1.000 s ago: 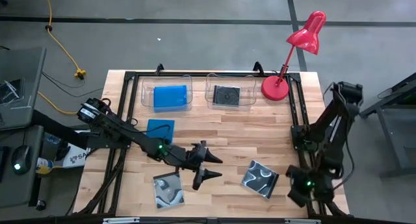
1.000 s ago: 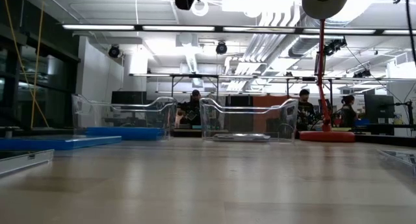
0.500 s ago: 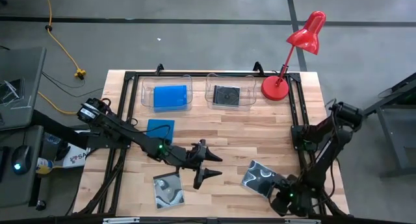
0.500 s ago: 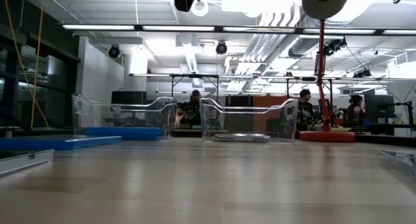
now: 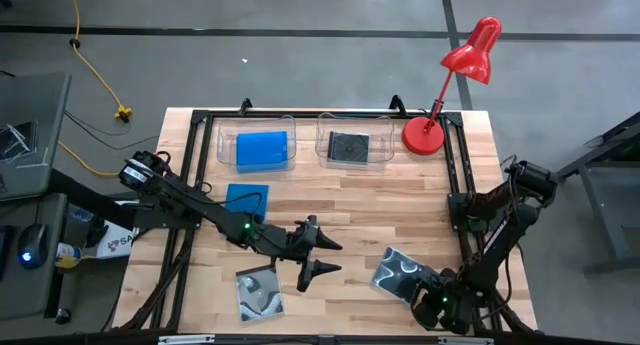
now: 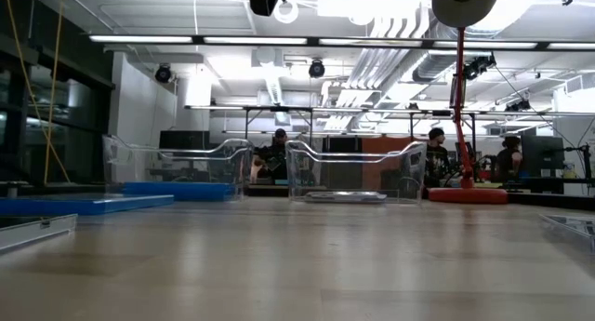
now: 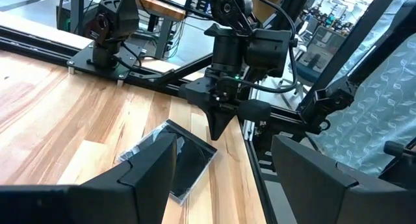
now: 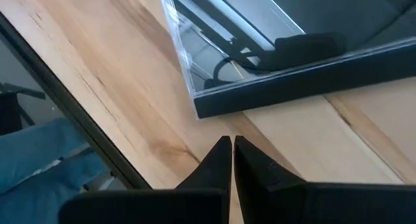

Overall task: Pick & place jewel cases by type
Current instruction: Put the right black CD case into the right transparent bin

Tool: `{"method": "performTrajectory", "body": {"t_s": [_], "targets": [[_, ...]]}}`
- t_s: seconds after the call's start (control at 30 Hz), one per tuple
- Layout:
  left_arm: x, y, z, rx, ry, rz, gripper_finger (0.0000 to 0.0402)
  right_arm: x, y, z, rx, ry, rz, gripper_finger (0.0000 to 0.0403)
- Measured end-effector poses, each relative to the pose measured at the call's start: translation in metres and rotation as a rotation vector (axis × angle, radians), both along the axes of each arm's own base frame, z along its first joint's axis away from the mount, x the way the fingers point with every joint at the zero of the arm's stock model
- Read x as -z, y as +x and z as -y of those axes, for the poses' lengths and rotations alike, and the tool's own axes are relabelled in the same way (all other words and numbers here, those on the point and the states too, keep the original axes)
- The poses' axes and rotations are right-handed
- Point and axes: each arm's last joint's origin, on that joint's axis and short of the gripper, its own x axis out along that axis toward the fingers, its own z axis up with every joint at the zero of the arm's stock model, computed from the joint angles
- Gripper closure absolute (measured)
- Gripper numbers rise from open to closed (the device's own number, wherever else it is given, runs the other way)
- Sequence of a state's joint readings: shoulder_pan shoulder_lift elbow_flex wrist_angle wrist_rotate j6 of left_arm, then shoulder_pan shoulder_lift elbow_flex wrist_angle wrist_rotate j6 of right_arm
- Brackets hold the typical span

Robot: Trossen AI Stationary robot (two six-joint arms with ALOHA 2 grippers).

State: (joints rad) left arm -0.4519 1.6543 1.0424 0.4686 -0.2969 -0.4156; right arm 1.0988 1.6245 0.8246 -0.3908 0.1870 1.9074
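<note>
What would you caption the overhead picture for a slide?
Open left gripper hovers mid-table while the right gripper nears a swirl-covered jewel case.

Bright blue on two jewel cases [image 5: 262, 148] [image 5: 246, 199]. Black with a silvery-grey swirl on two more [image 5: 401, 273] [image 5: 259, 292]. Plain black on the case [image 5: 349, 146] in a clear tub [image 5: 354, 121]. Red all over the lamp [image 5: 455, 77]. Pale blond wood for the table [image 5: 390, 200].

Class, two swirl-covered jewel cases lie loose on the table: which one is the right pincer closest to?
The swirl-covered case on the table's right side, just beside the shut right pincer; the other swirl case lies left, near the open left pincer.
</note>
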Motion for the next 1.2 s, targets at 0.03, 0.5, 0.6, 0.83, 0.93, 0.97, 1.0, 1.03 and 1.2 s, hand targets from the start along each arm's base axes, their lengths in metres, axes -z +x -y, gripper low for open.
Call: {"method": "performTrajectory", "body": {"t_s": [0.03,0.5,0.6,0.83,0.93,0.97,1.0,1.03,1.2], "targets": [[0.000,0.000,0.000,0.000,0.000,0.000,0.0154,0.000,0.000,0.000,-0.001,0.001,-0.007,0.0403],[0.000,0.000,0.000,0.003,0.009,0.001,0.0154,0.003,-0.005,0.004,-0.058,-0.025,-0.095,0.0403],[0.000,0.000,0.000,0.004,0.016,0.002,0.0154,0.003,-0.004,0.006,-0.049,-0.042,-0.097,0.0403],[0.000,0.000,0.000,0.019,0.017,0.001,0.0154,0.004,0.004,0.013,-0.040,-0.070,-0.099,0.0403],[0.000,0.000,0.001,0.033,0.020,0.001,0.0154,0.004,0.010,0.016,-0.041,-0.078,-0.094,0.0403],[0.000,0.000,0.001,0.035,0.020,-0.001,0.0154,0.004,0.012,0.017,-0.038,-0.081,-0.090,0.0403],[0.000,0.000,0.001,0.042,0.020,-0.002,0.0154,0.004,0.014,0.019,-0.035,-0.086,-0.084,0.0403],[0.000,0.000,0.001,0.050,0.020,-0.003,0.0154,0.004,0.016,0.020,-0.033,-0.091,-0.078,0.0403],[0.001,0.000,0.002,0.063,0.019,-0.004,0.0154,0.004,0.027,0.028,-0.017,-0.116,-0.051,0.0403]]}}
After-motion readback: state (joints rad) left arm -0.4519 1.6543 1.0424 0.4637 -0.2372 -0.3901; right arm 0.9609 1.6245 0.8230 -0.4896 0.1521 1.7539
